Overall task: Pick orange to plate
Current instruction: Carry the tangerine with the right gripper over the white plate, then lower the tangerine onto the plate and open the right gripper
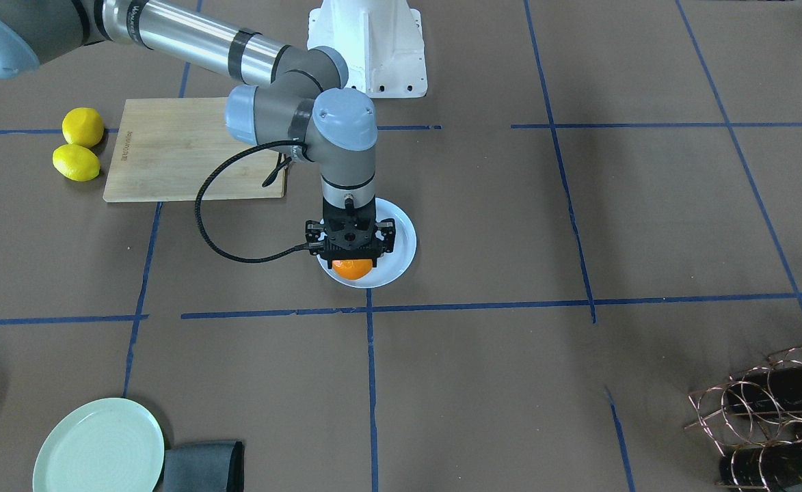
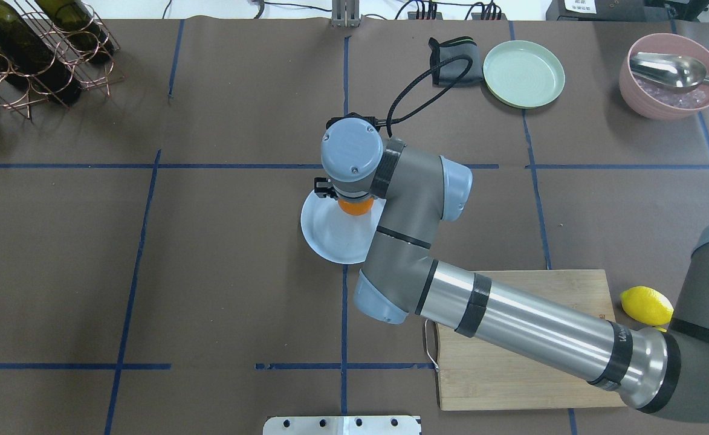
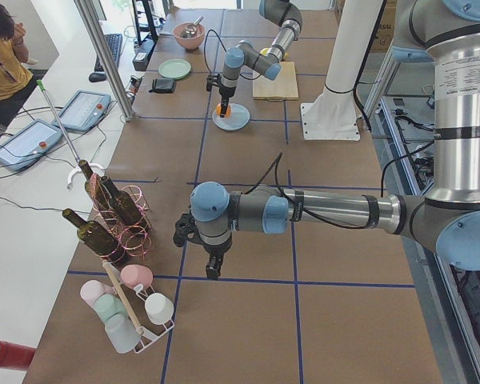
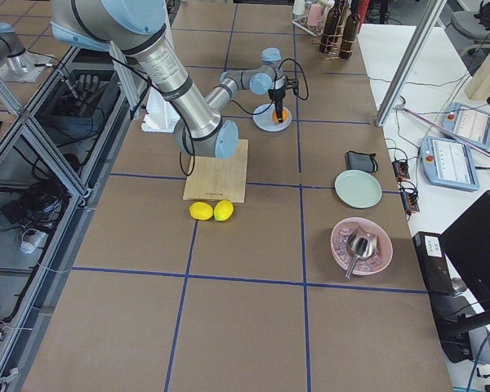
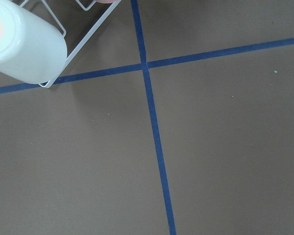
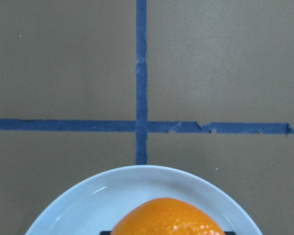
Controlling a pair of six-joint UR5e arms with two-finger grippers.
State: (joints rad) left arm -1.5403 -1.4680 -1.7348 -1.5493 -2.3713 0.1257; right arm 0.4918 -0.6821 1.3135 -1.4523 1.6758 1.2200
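The orange (image 1: 353,269) sits between the fingers of my right gripper (image 1: 351,256), which points straight down and is shut on it. It hangs just over the near part of the pale bluish-white plate (image 1: 401,249); I cannot tell whether it touches the plate. The right wrist view shows the orange's (image 6: 167,218) top with the plate's rim (image 6: 137,172) under it. From overhead, the wrist hides all but a sliver of the orange (image 2: 355,208) above the plate (image 2: 330,232). My left gripper (image 3: 214,270) hangs well above bare table far from the plate; I cannot tell if it is open or shut.
Two lemons (image 1: 81,145) lie beside a wooden cutting board (image 1: 195,150). A mint-green plate (image 1: 98,447) and dark cloth (image 1: 202,466) sit at one table edge, with a pink bowl and spoon (image 2: 671,75) nearby. A bottle rack (image 1: 777,410) and cup rack (image 3: 132,316) stand at the robot's left end.
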